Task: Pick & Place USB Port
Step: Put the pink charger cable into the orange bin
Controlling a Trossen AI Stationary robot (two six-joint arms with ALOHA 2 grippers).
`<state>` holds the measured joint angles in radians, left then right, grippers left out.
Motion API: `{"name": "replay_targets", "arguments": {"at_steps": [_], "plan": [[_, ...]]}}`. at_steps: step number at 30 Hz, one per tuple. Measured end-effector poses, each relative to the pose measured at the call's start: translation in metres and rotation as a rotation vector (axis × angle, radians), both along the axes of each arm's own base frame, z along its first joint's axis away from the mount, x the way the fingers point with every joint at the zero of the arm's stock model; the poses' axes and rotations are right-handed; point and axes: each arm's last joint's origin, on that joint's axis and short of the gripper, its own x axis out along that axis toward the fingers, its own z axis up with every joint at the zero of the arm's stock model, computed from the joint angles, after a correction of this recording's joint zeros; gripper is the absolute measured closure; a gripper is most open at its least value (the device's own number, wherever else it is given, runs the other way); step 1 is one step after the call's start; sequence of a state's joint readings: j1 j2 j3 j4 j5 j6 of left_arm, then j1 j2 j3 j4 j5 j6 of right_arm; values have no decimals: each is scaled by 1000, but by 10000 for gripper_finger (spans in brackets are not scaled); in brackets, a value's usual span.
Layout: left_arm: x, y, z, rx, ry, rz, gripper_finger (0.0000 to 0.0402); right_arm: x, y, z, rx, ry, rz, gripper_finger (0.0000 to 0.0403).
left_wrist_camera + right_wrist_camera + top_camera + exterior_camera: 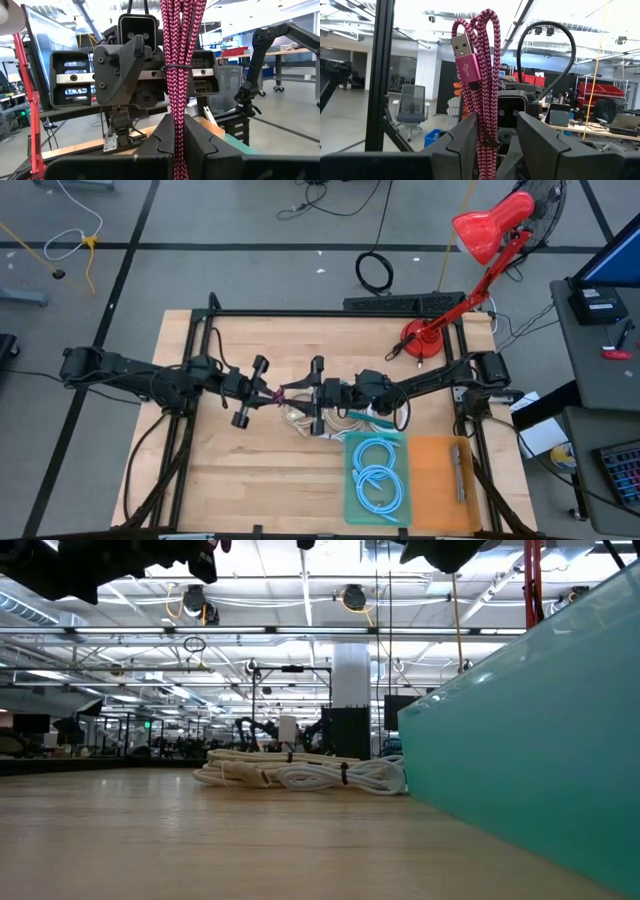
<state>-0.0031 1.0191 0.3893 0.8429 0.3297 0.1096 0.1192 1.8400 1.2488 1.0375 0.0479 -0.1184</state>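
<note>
A bundle of pink braided USB cable [281, 393] hangs in the air above the table's middle, between my two grippers. My left gripper [264, 392] comes from the table's left and is shut on the bundle [176, 75]. My right gripper [300, 391] faces it from the right. Its fingers [540, 145] stand open around the bundle. The silver-tipped USB plug [464, 56] sticks out above the fingers. A thin tie [176, 66] binds the strands. My left gripper pinches the bundled strands [176, 131] between its two fingers, coming level from the table's left. The bundle runs upward from the fingertips, clear of the table. My right gripper has the bundle [487, 131] against the inner face of one finger [466, 137]. A gap shows to the other finger.
A heap of coiled white cables [300, 418] lies on the table under the grippers [300, 775]. A teal tray [352, 502] with light blue cable coils and an orange tray [432, 490] with a metal tool sit at the near right. A red desk lamp [425, 340] stands at the far right.
</note>
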Motion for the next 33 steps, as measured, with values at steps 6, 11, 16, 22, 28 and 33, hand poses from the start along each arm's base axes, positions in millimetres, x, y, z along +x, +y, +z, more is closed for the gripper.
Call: {"name": "replay_targets", "arguments": {"at_steps": [6,11,16,22,28,33], "plan": [[0,4,1,-4,-5,36,391,0,0,0,-1,3,-3,273],[0,11,1,-10,-3,69,391,0,0,-1,-1,5,-4,273],[0,13,1,-16,1,70,391,0,0,-1,1,4,-7,273],[0,13,1,-16,2,72,391,1,-3,-1,30,11,-2,285],[0,13,1,-18,3,71,391,1,-3,-1,27,16,-5,318],[0,13,1,-18,3,68,391,1,-3,-1,23,17,-7,344]]}}
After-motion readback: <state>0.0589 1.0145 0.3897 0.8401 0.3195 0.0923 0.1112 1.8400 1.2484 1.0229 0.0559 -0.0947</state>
